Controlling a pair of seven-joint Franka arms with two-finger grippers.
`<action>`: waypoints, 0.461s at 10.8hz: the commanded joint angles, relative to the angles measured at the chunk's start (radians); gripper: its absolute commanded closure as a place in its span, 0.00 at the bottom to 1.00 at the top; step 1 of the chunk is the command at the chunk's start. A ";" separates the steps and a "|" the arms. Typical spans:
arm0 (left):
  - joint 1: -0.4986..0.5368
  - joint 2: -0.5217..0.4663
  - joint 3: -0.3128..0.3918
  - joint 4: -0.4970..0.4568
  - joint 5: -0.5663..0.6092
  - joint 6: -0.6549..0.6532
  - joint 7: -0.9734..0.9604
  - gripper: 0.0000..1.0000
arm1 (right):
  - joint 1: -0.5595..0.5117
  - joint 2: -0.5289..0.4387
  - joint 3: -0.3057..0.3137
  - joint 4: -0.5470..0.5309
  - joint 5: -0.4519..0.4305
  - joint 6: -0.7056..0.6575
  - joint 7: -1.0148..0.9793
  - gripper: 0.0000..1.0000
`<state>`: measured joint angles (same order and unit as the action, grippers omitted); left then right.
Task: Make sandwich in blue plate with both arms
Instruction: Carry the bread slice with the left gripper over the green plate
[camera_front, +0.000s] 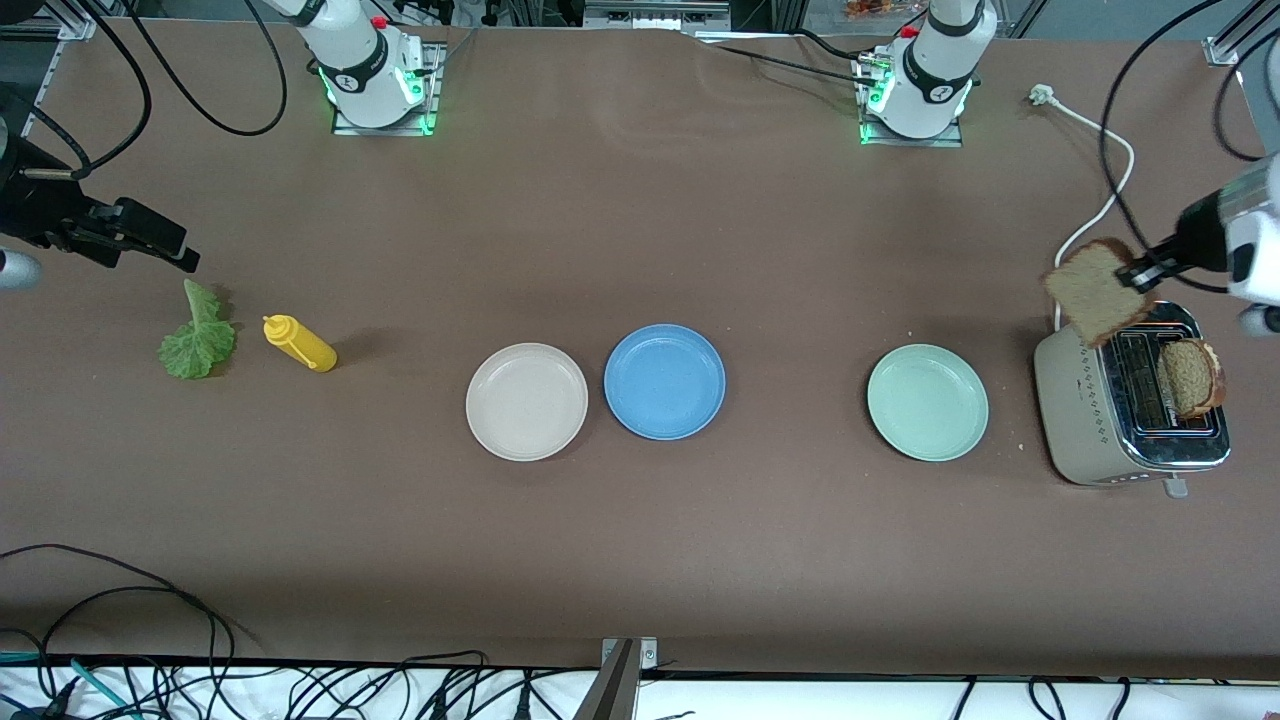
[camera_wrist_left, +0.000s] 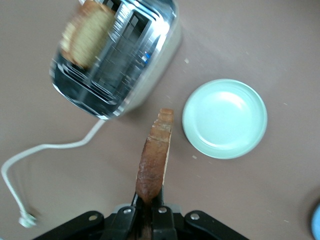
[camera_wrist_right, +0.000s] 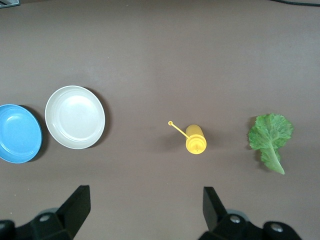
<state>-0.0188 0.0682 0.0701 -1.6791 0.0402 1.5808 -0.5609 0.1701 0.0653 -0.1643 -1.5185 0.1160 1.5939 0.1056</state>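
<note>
Gripping a brown bread slice (camera_front: 1095, 292) by its edge, the left tool (camera_front: 1143, 275) hangs clamped above the toaster (camera_front: 1085, 420), where a second slice (camera_front: 1190, 377) seems to stand in a slot. The right tool (camera_wrist_right: 145, 206), fingers spread and empty, waits over the worktop (camera_front: 640, 560) near the lettuce leaf (camera_front: 198, 340). The blue plate (camera_front: 664, 381) lies bare, well apart from both tools, between the cream plate (camera_front: 526, 401) and mint-green plate (camera_front: 927, 402).
</note>
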 joint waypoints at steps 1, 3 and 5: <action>-0.068 0.028 0.016 0.006 -0.177 -0.016 -0.182 1.00 | 0.000 0.001 -0.003 0.008 0.008 -0.009 -0.012 0.00; -0.108 0.041 0.049 0.006 -0.322 -0.006 -0.304 1.00 | 0.002 0.004 -0.001 0.006 0.008 -0.005 -0.012 0.00; -0.127 0.045 0.104 -0.014 -0.481 0.024 -0.376 1.00 | 0.000 0.008 -0.003 0.006 0.008 -0.006 -0.014 0.00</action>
<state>-0.1167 0.1104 0.1023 -1.6806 -0.2878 1.5864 -0.8451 0.1704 0.0697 -0.1646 -1.5187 0.1160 1.5937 0.1053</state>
